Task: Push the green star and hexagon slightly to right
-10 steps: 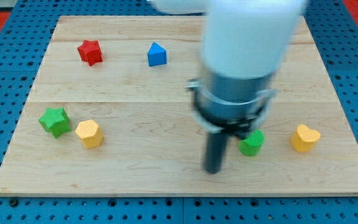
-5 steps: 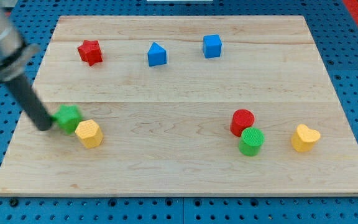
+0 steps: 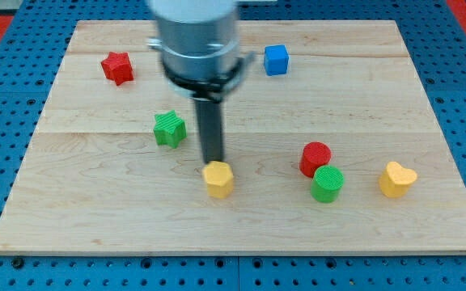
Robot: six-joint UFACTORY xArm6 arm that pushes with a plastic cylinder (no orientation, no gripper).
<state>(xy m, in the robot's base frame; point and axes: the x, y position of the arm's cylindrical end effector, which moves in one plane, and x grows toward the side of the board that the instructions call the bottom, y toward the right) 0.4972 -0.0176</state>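
The green star point(image 3: 169, 128) lies left of the board's middle. The yellow hexagon point(image 3: 218, 179) lies lower and to the star's right, near the middle. My tip point(image 3: 213, 162) stands at the hexagon's top edge, touching or almost touching it, and to the lower right of the star. The rod rises from there to the arm's grey and white body at the view's top.
A red star point(image 3: 117, 67) sits at the top left and a blue cube point(image 3: 276, 59) at the top middle. A red cylinder point(image 3: 315, 158), a green cylinder point(image 3: 327, 183) and a yellow heart point(image 3: 397, 179) sit at the lower right. The wooden board point(image 3: 427, 121) lies on blue pegboard.
My tip swept from the green star's left side to the middle. The green star moved right and up; the yellow hexagon moved right and slightly down. The arm now hides the blue block.
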